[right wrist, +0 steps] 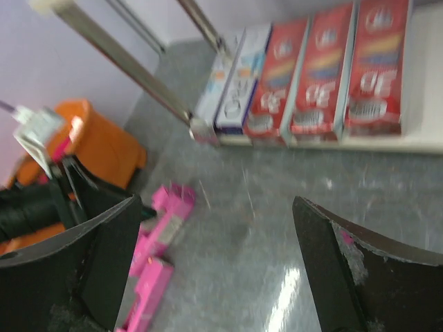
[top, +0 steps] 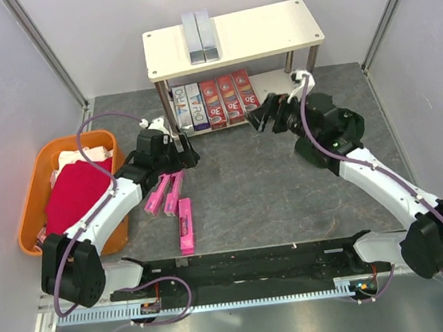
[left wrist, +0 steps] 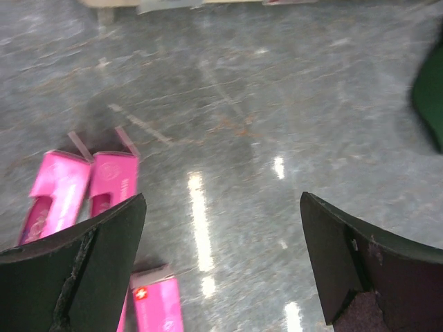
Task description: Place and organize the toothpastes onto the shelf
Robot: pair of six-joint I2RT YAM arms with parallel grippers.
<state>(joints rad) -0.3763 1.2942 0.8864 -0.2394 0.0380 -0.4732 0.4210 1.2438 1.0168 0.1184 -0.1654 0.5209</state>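
Grey tabletop (top: 272, 192) bears three pink toothpastes (top: 185, 226); shelf (top: 262, 29) carries seven; left fingers (left wrist: 97, 270) and right fingers (right wrist: 97, 256) gape empty

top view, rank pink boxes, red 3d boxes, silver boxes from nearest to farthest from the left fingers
1. pink boxes: on the table, just on the near side of the left fingers.
2. red boxes: lower tier of the shelf, ahead and to the right.
3. silver-grey boxes: on the top board, farthest.
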